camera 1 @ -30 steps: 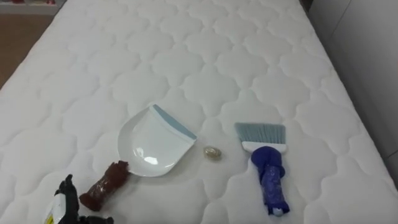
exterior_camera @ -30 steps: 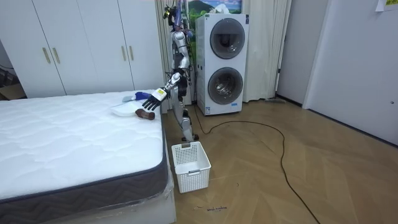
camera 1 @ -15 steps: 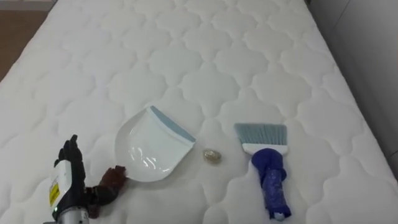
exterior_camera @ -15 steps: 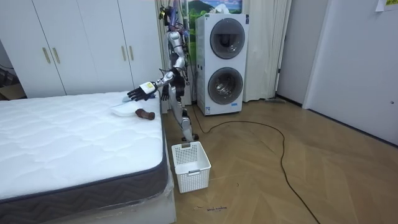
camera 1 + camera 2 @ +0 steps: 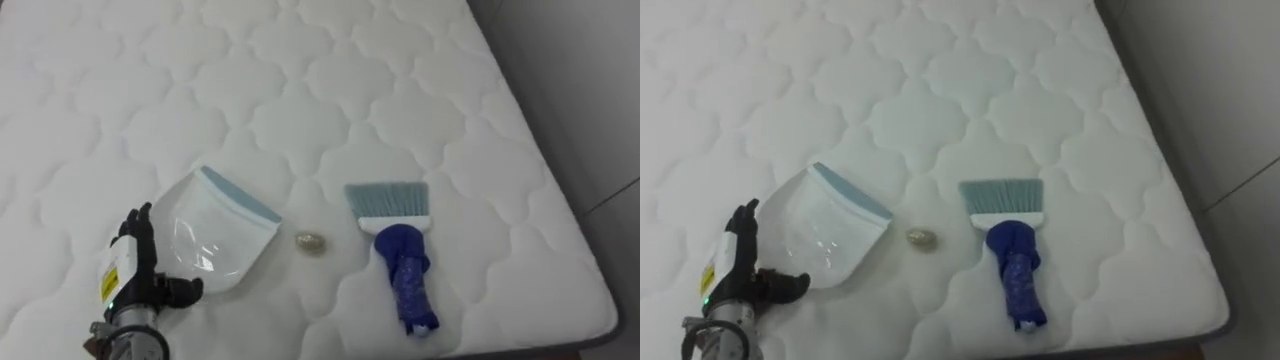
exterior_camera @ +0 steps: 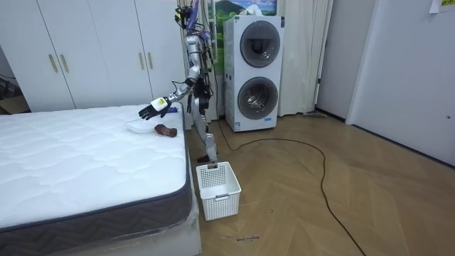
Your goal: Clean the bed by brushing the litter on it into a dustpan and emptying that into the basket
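Bedroom with wardrobes [image 6: 92, 50] behind the bed and a stacked washer and dryer [image 6: 254, 71] by the robot, which stands at the bed's corner and leans over it. The mattress [image 5: 300, 90] is bare, white and quilted, and it reads clean almost everywhere.

Progress, my read: barely started.
- The white basket [image 6: 218, 189] sits on the floor beside the bed, close to the robot's feet. I'd guess that's the dump target.
- The dustpan [image 5: 215, 235] lies flat on the mattress, blue lip facing the middle of the bed, nothing in it.
- The brush [image 5: 400, 250] lies untouched to its right, bristles away from the robot, blue wrapped handle toward the near edge.
- The left hand [image 5: 130, 270] is over the dustpan's handle end with fingers straight and thumb spread wide, holding nothing. The room view puts it above the pan and not on it.
- One small pale scrap [image 5: 312, 242] sits between the pan's lip and the bristles, apart from both. It's the only dirt you can see.

Left to do: grip the pan, pick up the brush, sweep the scrap in, tip it out.

Edges and room:
- The mattress's right edge runs near the brush, and the near edge is just past the handle tip (a clumsy grab could knock it off).
- There's plenty of open quilt ahead and to the left, so sweep leftward into the pan, away from the drop.
- The floor around the basket looks open apart from the robot's own stance.
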### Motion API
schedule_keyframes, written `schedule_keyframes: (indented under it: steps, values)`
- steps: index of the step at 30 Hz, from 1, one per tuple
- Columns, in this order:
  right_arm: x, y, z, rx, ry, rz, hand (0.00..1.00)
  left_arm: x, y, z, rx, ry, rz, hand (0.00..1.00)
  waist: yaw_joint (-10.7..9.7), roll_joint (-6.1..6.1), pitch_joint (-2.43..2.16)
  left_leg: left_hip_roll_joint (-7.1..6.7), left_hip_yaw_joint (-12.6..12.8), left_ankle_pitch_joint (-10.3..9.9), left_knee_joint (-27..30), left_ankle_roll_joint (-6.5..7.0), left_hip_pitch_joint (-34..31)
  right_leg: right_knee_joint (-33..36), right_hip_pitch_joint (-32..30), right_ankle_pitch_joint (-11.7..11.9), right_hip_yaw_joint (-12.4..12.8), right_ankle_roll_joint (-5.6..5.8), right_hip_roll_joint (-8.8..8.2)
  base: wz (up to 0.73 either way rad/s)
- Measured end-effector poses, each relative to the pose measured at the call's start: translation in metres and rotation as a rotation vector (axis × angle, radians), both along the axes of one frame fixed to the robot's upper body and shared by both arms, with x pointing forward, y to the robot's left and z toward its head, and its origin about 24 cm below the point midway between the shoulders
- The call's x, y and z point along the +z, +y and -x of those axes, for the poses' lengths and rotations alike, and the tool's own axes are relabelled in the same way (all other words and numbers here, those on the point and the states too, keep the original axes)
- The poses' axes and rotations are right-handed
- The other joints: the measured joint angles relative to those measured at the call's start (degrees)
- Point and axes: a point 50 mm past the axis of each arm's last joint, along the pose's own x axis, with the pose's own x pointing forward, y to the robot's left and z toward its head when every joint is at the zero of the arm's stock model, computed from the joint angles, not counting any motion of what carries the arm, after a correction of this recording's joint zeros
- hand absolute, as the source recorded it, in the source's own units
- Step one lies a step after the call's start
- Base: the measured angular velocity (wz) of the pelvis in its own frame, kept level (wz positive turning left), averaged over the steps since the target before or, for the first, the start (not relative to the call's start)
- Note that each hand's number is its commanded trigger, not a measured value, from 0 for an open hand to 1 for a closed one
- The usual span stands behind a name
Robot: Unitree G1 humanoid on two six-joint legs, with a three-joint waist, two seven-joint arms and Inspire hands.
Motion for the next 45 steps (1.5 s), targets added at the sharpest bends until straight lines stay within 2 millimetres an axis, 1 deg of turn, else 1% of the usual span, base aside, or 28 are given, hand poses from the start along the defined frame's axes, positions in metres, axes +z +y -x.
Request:
schedule_keyframes:
  steps: [1, 2, 3, 4, 5, 9, 10, 13, 14, 18, 22, 28, 29, 31, 32, 33, 35, 38, 40, 42, 45]
  values:
    - [0.000, 0.000, -0.001, 0.007, -0.001, 0.000, 0.00, 0.000, 0.001, -0.001, 0.002, 0.000, 0.000, 0.00, 0.1, -0.02, 0.00, -0.07, 0.0, 0.1, 0.0, 0.11, -0.3, 0.0, -0.1, -0.1, -0.3, 0.21, -0.10, 0.22]
    - [0.001, 0.001, -0.004, 0.017, -0.004, 0.002, 0.00, 0.001, 0.003, -0.003, 0.007, 0.001, -0.005, 0.00, 0.1, -0.17, -0.09, -0.25, 0.0, 0.3, 0.3, 0.51, -1.2, 0.3, -1.0, -0.3, -0.8, 0.26, -0.41, 0.16]
    - [0.001, 0.000, -0.006, 0.023, -0.006, 0.006, 0.00, 0.001, 0.005, -0.004, 0.009, 0.004, -0.009, 0.00, 0.2, -0.15, -0.07, -0.37, 0.0, 0.4, 0.7, 0.58, -1.9, 0.4, -1.6, -0.3, -1.1, 0.23, -0.61, 0.14]
    - [0.002, -0.002, -0.010, 0.031, -0.007, 0.013, 0.00, -0.001, 0.006, -0.004, 0.013, 0.019, -0.012, 0.00, 0.1, 0.07, 0.06, -0.56, 0.0, 0.6, 1.5, 0.68, -3.1, 1.1, -2.7, -0.5, -1.2, 0.23, -0.90, 0.07]
    - [0.003, -0.003, -0.013, 0.031, -0.014, 0.015, 0.00, -0.003, 0.006, -0.003, 0.014, 0.028, -0.013, 0.00, 0.2, 0.24, 0.06, -0.66, 0.0, 0.7, 1.9, 0.76, -4.0, 1.7, -3.7, -0.5, -1.2, 0.23, -1.09, 0.04]
    - [0.004, -0.004, -0.018, 0.028, -0.019, 0.012, 0.00, -0.003, 0.008, -0.006, 0.029, 0.034, -0.005, 0.00, 0.5, 0.13, 0.19, -1.08, 0.2, 1.4, 2.3, 1.11, -5.6, 3.5, -5.8, -0.7, -1.2, 0.28, -1.87, 0.03]
    - [0.005, -0.004, -0.021, 0.034, -0.025, 0.013, 0.00, -0.003, 0.010, -0.008, 0.036, 0.035, -0.011, 0.00, 0.5, 0.13, 0.42, -1.23, 0.2, 1.5, 2.6, 1.18, -6.1, 4.1, -6.5, -0.7, -1.2, 0.32, -2.05, 0.00]
    - [0.007, -0.005, -0.028, 0.053, -0.035, 0.020, 0.00, -0.002, 0.013, -0.012, 0.045, 0.036, -0.026, 0.00, 0.5, 0.27, 0.73, -1.60, 0.1, 1.7, 3.2, 1.45, -8.0, 5.4, -8.6, -0.8, -1.3, 0.38, -2.62, 0.01]
    - [0.008, -0.005, -0.030, 0.054, -0.041, 0.023, 0.00, -0.001, 0.013, -0.015, 0.047, 0.034, -0.025, 0.00, 0.4, 0.33, 1.01, -1.77, 0.1, 1.8, 3.8, 1.48, -8.9, 5.9, -9.3, -0.9, -1.3, 0.48, -2.82, 0.05]
    - [0.010, -0.004, -0.037, 0.058, -0.058, 0.025, 0.00, 0.008, 0.015, -0.027, 0.070, -0.014, -0.027, 0.00, 0.2, 0.16, 1.33, -1.88, 0.1, 1.8, 5.5, 1.59, -12.3, 7.1, -12.2, -1.0, -1.5, 0.52, -3.01, 0.11]
    - [0.010, -0.005, -0.039, 0.054, -0.064, 0.039, 0.00, 0.011, 0.015, -0.031, 0.090, -0.040, -0.022, 0.00, 0.3, 0.08, 1.38, -2.13, 0.1, 1.8, 6.8, 1.59, -14.7, 9.2, -14.8, -1.8, -2.2, 0.32, -3.82, 0.07]
    - [0.010, -0.006, -0.039, 0.040, -0.067, 0.062, 0.00, 0.017, 0.015, -0.038, 0.107, -0.084, -0.022, 0.00, 0.5, 0.11, 1.50, -2.19, 0.2, 1.7, 9.1, 1.60, -17.5, 12.2, -17.4, -3.4, -2.9, -0.05, -4.47, 0.14]
    - [0.011, -0.006, -0.041, 0.041, -0.073, 0.064, 0.00, 0.017, 0.016, -0.037, 0.118, -0.086, -0.020, 0.00, 0.4, 0.13, 1.67, -2.23, 0.3, 1.7, 9.2, 1.59, -17.7, 12.9, -17.9, -3.7, -3.0, -0.18, -4.65, 0.03]
    - [0.011, -0.006, -0.042, 0.038, -0.078, 0.069, 0.00, 0.017, 0.016, -0.038, 0.135, -0.093, -0.013, 0.00, 0.3, 0.19, 1.76, -2.19, 0.3, 1.7, 10.0, 1.58, -18.5, 13.5, -18.6, -3.9, -3.1, -0.32, -4.73, 0.03]
    - [0.011, -0.007, -0.041, 0.033, -0.080, 0.073, 0.00, 0.018, 0.017, -0.039, 0.139, -0.102, -0.015, 0.00, 0.3, 0.40, 1.96, -2.06, 0.3, 1.7, 10.3, 1.49, -18.9, 13.8, -18.9, -3.9, -3.2, -0.40, -4.70, 0.06]
    - [0.011, -0.007, -0.041, 0.031, -0.080, 0.075, 0.00, 0.019, 0.017, -0.040, 0.139, -0.105, -0.016, 0.00, 0.3, 0.46, 1.99, -2.02, 0.3, 1.7, 10.5, 1.46, -19.2, 14.0, -19.1, -4.0, -3.3, -0.46, -4.74, 0.07]
    - [0.012, -0.007, -0.044, 0.025, -0.089, 0.088, 0.00, 0.025, 0.019, -0.047, 0.147, -0.127, -0.031, 0.00, 0.1, 0.81, 2.26, -1.82, 0.6, 1.6, 11.7, 1.46, -20.8, 14.7, -20.4, -3.9, -3.6, -0.64, -4.81, 0.06]
    - [0.013, -0.007, -0.046, 0.029, -0.094, 0.094, 0.00, 0.028, 0.022, -0.052, 0.155, -0.131, -0.038, 0.00, -0.3, 1.05, 2.46, -1.71, 1.1, 1.7, 12.0, 1.47, -21.7, 15.4, -21.6, -4.0, -3.6, -0.79, -4.96, 0.00]
    - [0.013, -0.005, -0.048, 0.042, -0.095, 0.097, 0.00, 0.027, 0.023, -0.051, 0.172, -0.131, -0.021, 0.00, -0.9, 1.05, 2.47, -1.69, 1.2, 1.7, 12.2, 1.47, -22.1, 15.7, -21.9, -3.9, -3.5, -0.82, -5.01, 0.00]
    - [0.013, -0.005, -0.048, 0.016, -0.099, 0.088, 0.00, 0.026, 0.022, -0.052, 0.173, -0.122, -0.009, 0.00, -1.1, 1.08, 2.50, -1.42, 2.5, 1.6, 12.9, 1.60, -23.0, 16.3, -22.9, -4.1, -3.3, -0.85, -5.12, -0.02]
    - [0.013, -0.005, -0.047, 0.001, -0.100, 0.080, 0.00, 0.023, 0.021, -0.051, 0.168, -0.105, -0.014, 0.00, -1.4, 1.07, 2.50, -1.40, 2.6, 1.5, 13.6, 1.72, -24.2, 16.9, -24.1, -4.0, -3.0, -0.86, -5.11, -0.03]
